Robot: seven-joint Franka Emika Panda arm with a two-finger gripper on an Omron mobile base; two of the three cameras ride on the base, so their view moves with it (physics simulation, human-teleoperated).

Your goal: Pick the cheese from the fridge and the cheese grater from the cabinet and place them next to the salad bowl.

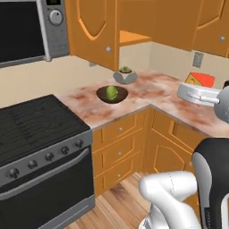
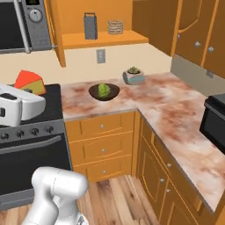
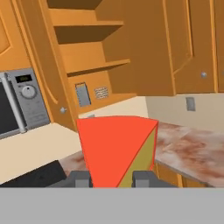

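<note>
My gripper [image 3: 111, 178] is shut on the cheese [image 3: 116, 148], an orange-red wedge with a yellowish face, held in the air. The held cheese [image 1: 200, 79] hangs right of the counter corner, and the same cheese [image 2: 30, 81] appears above the stove. On the counter sits the salad bowl [image 1: 112, 94], dark brown with a green head; the bowl [image 2: 104, 92] is well apart from the cheese. The cabinet [image 2: 103, 39] stands open, its door [image 1: 91, 29] swung out. The grey cheese grater [image 2: 90, 26] stands upright on its shelf, also seen as a small grater [image 3: 82, 95]. The fridge is out of view.
A tan woven basket [image 2: 115, 27] stands beside the grater. A grey-teal succulent pot [image 1: 125, 75] sits behind the bowl. The microwave [image 1: 27, 27] hangs above the black stove [image 1: 36, 129]. A dark appliance [image 2: 215, 121] stands on the right counter. The marbled counter [image 2: 176, 114] runs round the corner.
</note>
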